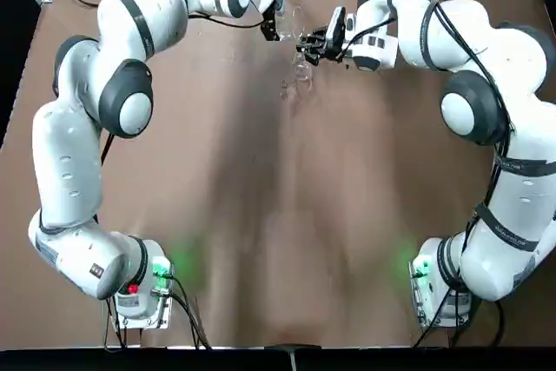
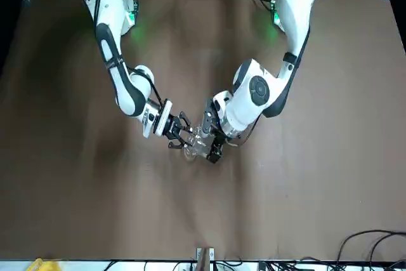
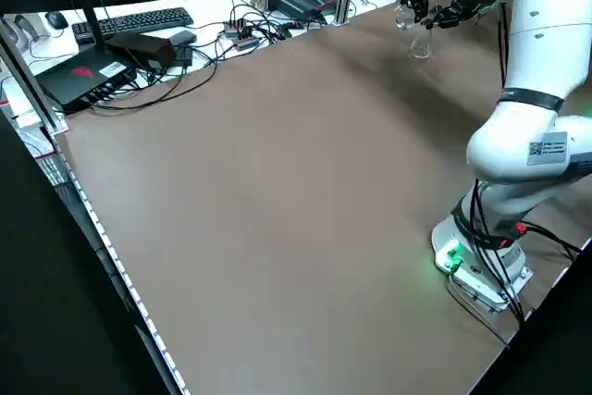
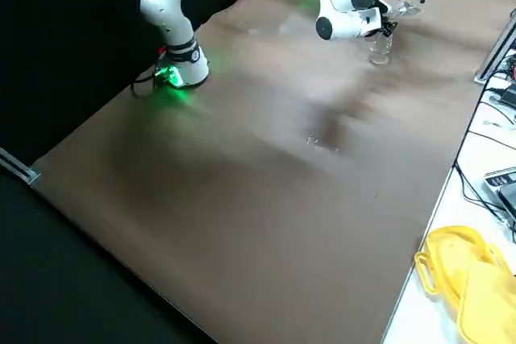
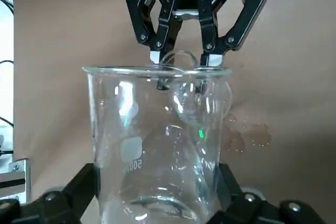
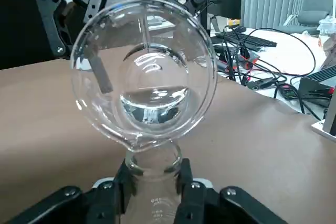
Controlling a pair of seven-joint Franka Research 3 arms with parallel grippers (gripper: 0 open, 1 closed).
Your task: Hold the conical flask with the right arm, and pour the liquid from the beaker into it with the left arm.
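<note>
Visibly, left tool (image 5: 160, 195) around beaker (image 5: 157, 140)

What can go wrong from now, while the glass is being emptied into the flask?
The beaker leans over the flask's narrow mouth, so liquid may run past it; drops already lie on the table. Both are smooth glass, each pinched by one gripper, left and right, above the table, so either might slip. Their rims are very close and might knock.
</note>
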